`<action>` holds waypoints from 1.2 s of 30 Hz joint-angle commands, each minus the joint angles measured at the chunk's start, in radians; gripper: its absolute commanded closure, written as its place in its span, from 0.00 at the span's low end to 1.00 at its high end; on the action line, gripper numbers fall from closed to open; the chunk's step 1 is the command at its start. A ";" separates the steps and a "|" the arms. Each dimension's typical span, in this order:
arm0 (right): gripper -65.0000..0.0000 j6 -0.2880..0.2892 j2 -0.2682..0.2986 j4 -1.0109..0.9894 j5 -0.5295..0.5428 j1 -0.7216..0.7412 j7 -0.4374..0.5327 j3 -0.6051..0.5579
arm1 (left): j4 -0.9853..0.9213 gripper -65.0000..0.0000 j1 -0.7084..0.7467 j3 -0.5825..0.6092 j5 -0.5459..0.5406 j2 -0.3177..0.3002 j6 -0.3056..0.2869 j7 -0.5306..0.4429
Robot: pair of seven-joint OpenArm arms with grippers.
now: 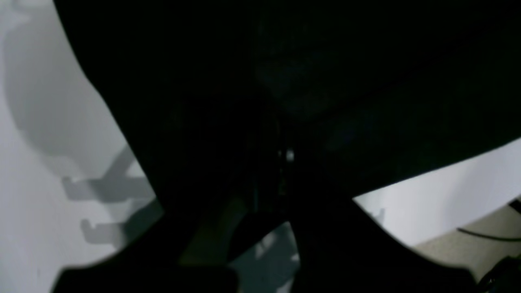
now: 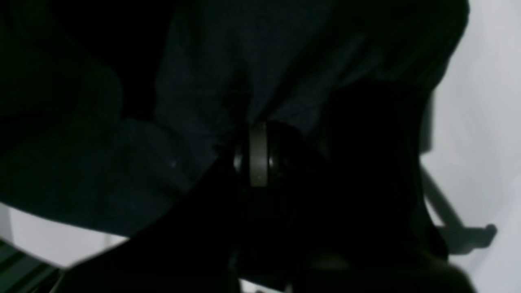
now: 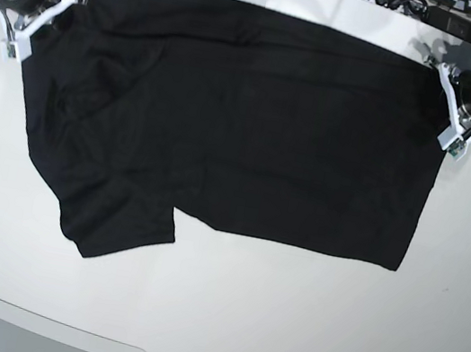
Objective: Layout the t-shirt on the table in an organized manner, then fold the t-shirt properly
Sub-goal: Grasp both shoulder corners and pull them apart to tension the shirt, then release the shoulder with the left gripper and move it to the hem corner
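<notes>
I have my left gripper (image 3: 450, 104) clamped on the shirt's (image 3: 245, 123) corner and my right gripper (image 3: 53, 9) clamped on the opposite corner; the shirt lies spread across the white table (image 3: 283, 321).

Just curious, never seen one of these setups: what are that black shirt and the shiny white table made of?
The plain black short-sleeved t-shirt looks like soft, matte knit fabric, maybe cotton: it drapes and creases near the sleeve. The large glossy white table seems a hard, smooth laminate or plastic, since it shows sheen and faint shadows; the exact material can't be told.
</notes>
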 commanded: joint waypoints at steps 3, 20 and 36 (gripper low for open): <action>1.00 -0.017 0.009 -0.018 -0.086 -0.065 -0.117 -0.007 | -0.002 1.00 0.044 0.000 0.025 -0.031 -0.003 0.058; 1.00 -0.021 0.008 0.047 -0.085 -0.139 -0.159 -0.007 | 0.056 1.00 0.097 -0.001 0.010 -0.087 0.005 0.113; 1.00 -0.048 0.008 0.207 -0.089 -0.138 -0.190 -0.007 | 0.234 1.00 0.097 -0.002 0.010 -0.088 0.005 0.162</action>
